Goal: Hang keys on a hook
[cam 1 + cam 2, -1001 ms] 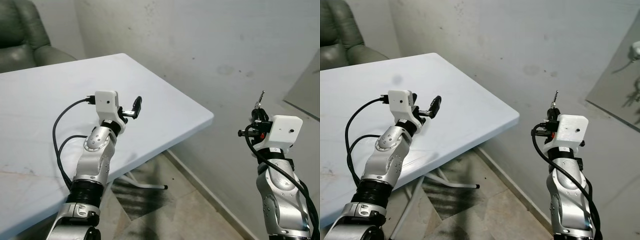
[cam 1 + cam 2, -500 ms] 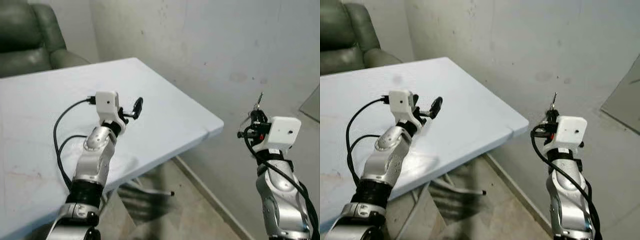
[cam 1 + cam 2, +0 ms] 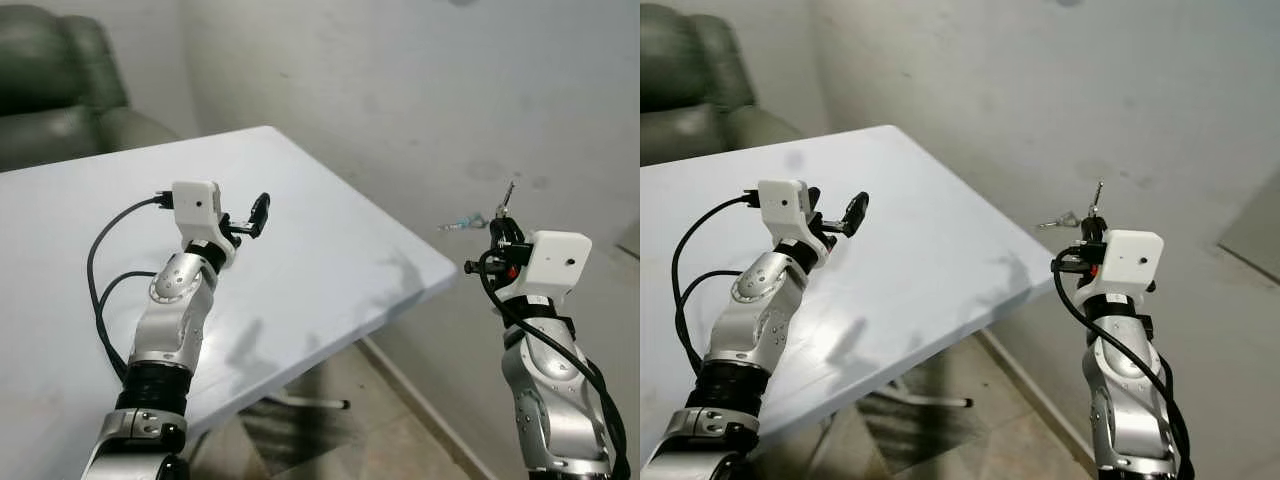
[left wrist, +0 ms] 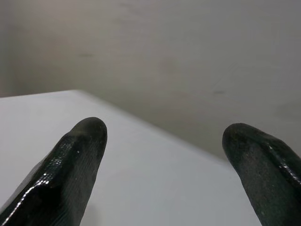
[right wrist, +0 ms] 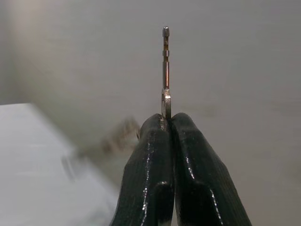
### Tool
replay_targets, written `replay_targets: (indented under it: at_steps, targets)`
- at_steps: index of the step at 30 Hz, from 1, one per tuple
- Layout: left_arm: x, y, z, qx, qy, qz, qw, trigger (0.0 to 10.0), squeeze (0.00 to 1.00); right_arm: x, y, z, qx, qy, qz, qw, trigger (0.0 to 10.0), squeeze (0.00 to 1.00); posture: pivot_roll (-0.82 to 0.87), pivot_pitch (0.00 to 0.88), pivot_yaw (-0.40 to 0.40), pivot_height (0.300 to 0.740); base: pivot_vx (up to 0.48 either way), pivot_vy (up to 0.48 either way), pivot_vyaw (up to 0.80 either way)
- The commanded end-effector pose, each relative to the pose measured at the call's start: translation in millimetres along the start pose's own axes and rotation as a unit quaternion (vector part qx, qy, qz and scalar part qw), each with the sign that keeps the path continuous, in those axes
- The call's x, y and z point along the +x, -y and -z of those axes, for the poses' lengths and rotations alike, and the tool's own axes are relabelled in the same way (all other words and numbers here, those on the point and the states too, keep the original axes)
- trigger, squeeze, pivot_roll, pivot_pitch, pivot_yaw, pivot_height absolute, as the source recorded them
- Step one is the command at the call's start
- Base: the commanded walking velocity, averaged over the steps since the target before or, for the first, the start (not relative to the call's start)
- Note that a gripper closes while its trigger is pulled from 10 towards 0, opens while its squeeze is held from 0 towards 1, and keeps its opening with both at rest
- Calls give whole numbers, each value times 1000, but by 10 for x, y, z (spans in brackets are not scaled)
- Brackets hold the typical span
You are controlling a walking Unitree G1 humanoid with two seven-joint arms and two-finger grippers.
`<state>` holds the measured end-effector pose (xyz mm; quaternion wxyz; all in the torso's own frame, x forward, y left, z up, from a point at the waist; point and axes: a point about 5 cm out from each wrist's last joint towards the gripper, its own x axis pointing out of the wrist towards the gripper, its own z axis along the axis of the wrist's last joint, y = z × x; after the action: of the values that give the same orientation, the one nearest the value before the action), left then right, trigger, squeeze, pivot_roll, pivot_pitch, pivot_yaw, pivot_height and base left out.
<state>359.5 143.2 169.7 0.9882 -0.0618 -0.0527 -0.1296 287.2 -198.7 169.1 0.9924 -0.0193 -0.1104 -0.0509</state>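
Note:
My right gripper (image 3: 501, 229) is raised in front of the pale wall, just past the table's corner, and is shut on the keys. One key (image 5: 165, 70) stands straight up from the closed fingertips (image 5: 157, 129). A second key (image 3: 462, 223) on the same ring swings out sideways toward the table and is blurred in the right wrist view. My left gripper (image 3: 258, 212) hovers open above the white table (image 3: 330, 260). Its two black fingers (image 4: 80, 160) have nothing between them.
The white table's corner juts toward the wall, close to my right arm. A dark green armchair (image 3: 50, 90) stands behind the table at the far left. A grey panel (image 3: 1255, 215) leans on the wall at the right edge. Tiled floor (image 3: 400, 440) lies below.
The camera has shifted, so the table corner sits further right and the grey panel has slid toward the edge. The second key has swung out sideways. Both grippers keep their state.

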Motion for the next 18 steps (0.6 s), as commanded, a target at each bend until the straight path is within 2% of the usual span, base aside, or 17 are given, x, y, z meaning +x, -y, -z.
replay_targets:
  at_steps: [1, 9, 18]
  targets:
    - [40, 136, -7, 3, -2, 23, 1000, 10000, 0, 1, 80, -13, -4, 1, 13, 1000, 10000, 0, -24, 0, -30, 740, 416, 0, -744]
    - [36, 134, -1, 5, -4, 21, 1000, 10000, 0, 5, 65, -14, -4, 0, 10, 1000, 10000, 0, -21, 0, -34, 740, 395, 0, -744]
    - [15, 152, 5, 8, 3, 18, 1000, 10000, 0, 1, 64, 4, -7, -4, 7, 1000, 10000, 0, -15, 0, -41, 740, 0, 0, -735]
